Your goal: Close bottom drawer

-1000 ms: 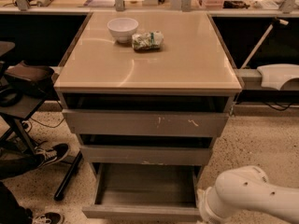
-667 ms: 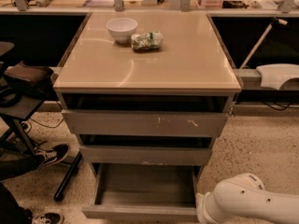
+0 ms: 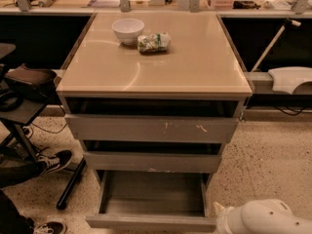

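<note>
Bottom drawer is seen pulled out towards the camera at the foot of the cabinet, as far out as it was a second earlier. Against that earlier view, the white arm is found lower in the lower right corner, with less of it shown. Its left end is placed just beside the right end of the drawer's front board. The gripper is not made out past the arm, somewhere at that lower right corner, so whether it is open or closed cannot be told. The drawer's long side is laid left to right, and its shallow grey box is opened upward. Above it, the middle drawer and the scratched top drawer are each left slightly out. On the tan cabinet top, a white bowl and a crumpled packet are set near the back left corner. A speckled floor is seen around the cabinet, with black sneakers at the left.
</note>
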`<act>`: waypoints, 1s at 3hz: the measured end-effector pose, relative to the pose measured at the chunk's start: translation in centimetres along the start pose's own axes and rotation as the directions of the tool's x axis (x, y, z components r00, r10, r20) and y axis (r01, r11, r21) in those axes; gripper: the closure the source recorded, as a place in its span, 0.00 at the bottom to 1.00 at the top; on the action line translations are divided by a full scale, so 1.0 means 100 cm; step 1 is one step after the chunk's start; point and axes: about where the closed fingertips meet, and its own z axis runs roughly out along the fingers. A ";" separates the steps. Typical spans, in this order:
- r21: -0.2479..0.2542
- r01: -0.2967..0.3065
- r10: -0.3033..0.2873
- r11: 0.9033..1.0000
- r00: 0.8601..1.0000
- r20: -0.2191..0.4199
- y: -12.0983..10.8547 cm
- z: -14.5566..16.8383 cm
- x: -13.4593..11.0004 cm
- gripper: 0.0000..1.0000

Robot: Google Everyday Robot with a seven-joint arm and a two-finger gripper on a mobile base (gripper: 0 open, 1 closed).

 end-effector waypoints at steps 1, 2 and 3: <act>0.075 -0.102 0.092 0.992 0.988 0.126 -0.042 0.017 0.050 0.00; 0.022 -0.113 0.108 0.993 0.980 0.165 -0.041 0.066 0.096 0.00; -0.140 -0.049 0.070 0.989 0.986 0.149 -0.022 0.109 0.106 0.00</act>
